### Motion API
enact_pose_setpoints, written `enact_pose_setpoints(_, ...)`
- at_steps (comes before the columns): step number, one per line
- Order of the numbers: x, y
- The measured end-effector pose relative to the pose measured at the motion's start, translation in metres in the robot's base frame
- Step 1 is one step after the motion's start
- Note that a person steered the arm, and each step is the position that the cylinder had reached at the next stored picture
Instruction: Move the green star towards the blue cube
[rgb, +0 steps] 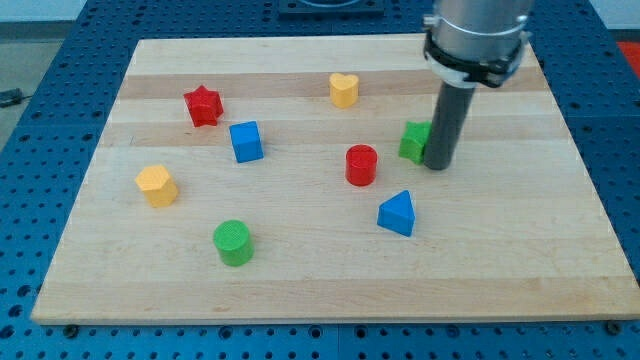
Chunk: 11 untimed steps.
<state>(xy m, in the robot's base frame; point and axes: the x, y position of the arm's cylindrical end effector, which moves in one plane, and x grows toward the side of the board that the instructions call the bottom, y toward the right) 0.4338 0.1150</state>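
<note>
My tip (437, 165) sits right of centre in the frame, a bare rod with nothing to open or close, apparently touching the right side of the green star (413, 141), which it half hides. Blue cube (246, 141) lies well apart, left of centre, at about the same height. Red cylinder (361, 165) stands between them, just below the straight line. Best push: steady leftward, bearing on the star's right face near its middle so it does not spin off, biased slightly toward the frame's top to clear the cylinder. Yellow heart (343, 89) above leaves room. Board (560, 270) edge far.
</note>
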Motion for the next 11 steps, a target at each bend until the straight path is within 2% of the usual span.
enact_pose_setpoints(1,-0.015,-0.021)
enact_pose_setpoints(2,-0.015,0.034)
enact_pose_setpoints(3,-0.033,0.050)
enact_pose_setpoints(4,-0.050,0.008)
enact_pose_setpoints(6,-0.048,-0.092)
enact_pose_setpoints(7,-0.047,-0.095)
enact_pose_setpoints(8,-0.031,-0.052)
enact_pose_setpoints(9,-0.009,-0.044)
enact_pose_setpoints(11,-0.021,-0.097)
